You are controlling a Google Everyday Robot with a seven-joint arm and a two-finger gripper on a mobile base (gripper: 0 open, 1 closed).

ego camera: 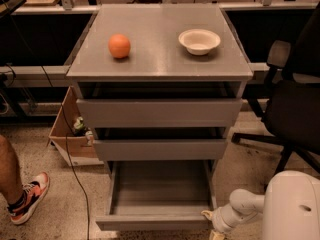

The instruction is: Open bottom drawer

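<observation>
The grey cabinet has three handle-less drawers. The bottom drawer (155,221) stands pulled well out, its shallow grey tray (160,186) bare and its slim front panel near the lower edge of the camera view. The two drawers above it are only slightly out. My gripper (212,224) sits at the end of the white arm, low at the right, with one finger over the right end of the bottom drawer's front panel. One of its tips runs off the lower edge of the view.
An orange (119,46) and a white bowl (199,40) rest on the cabinet top (155,64). A black office chair (292,109) stands to the right. A cardboard box (72,134) and a cable lie at the left, beside a person's leg and shoe (27,196).
</observation>
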